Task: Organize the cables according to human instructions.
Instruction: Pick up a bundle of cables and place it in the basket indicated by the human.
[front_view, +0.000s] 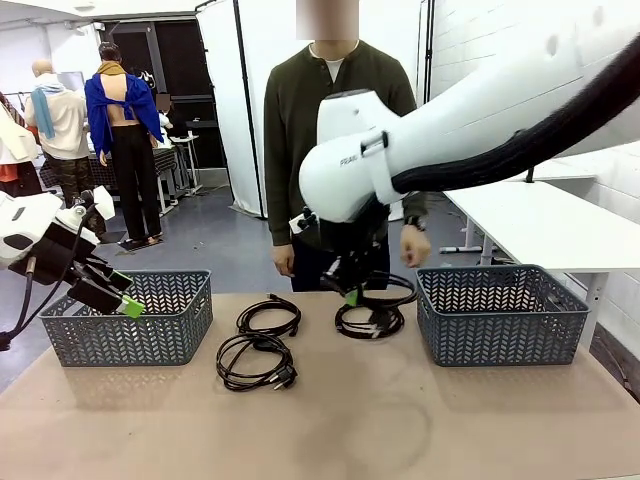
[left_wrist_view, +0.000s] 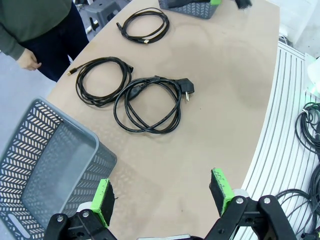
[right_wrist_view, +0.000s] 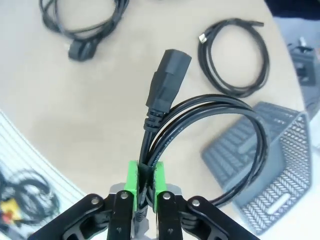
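On the tan tabletop (front_view: 400, 420), three coiled cables (front_view: 255, 362) lie between two grey baskets (front_view: 500, 315). The right fingers (right_wrist_view: 131, 175) are clamped on a fourth cable (right_wrist_view: 165, 85) above it; the left fingers (left_wrist_view: 102, 200) stand wide apart by one basket.

On the table (front_view: 330, 430), cables (front_view: 260, 344) lie between left basket (front_view: 130, 318) and right basket (front_view: 500, 315); person (front_view: 330, 110) stands behind.

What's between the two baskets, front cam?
Front view: far coil, near coil and right coil on the table; held cable in the right pincer.
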